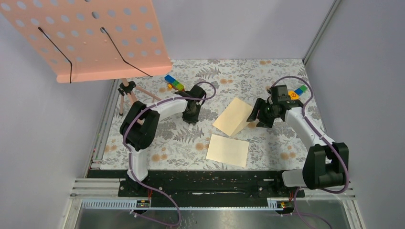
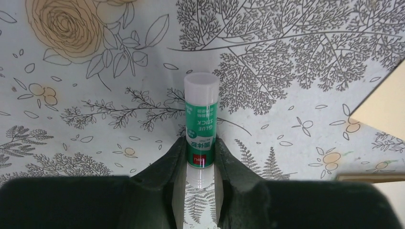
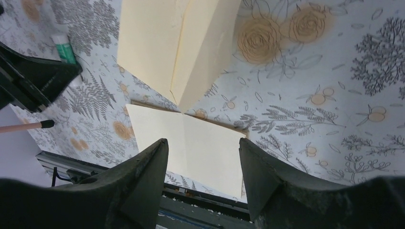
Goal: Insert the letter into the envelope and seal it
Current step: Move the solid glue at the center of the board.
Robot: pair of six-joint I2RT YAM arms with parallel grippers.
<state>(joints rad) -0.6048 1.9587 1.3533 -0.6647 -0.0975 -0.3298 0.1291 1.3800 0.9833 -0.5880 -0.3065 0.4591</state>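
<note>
The left gripper (image 2: 199, 149) has its two fingers pinched narrow on the bottom end of a glue stick (image 2: 201, 102). The stick's white cap points away from the hand, out past the fingertips, over the flowery table cover (image 2: 286, 57). Both papers lie off to the right of this hand.

The right gripper (image 3: 203, 143) is spread wide and has nothing in it. It hangs above the table. The envelope (image 3: 157, 43) lies out in front of its fingers, with a crease down it and one part lifted up. From above, it sits just beside this hand, on the side facing the other arm. The letter (image 3: 200, 152) lies flat to the left of the fingers and nearer to me. One corner of the envelope reaches the letter's edge, but I cannot tell if they touch.
</note>
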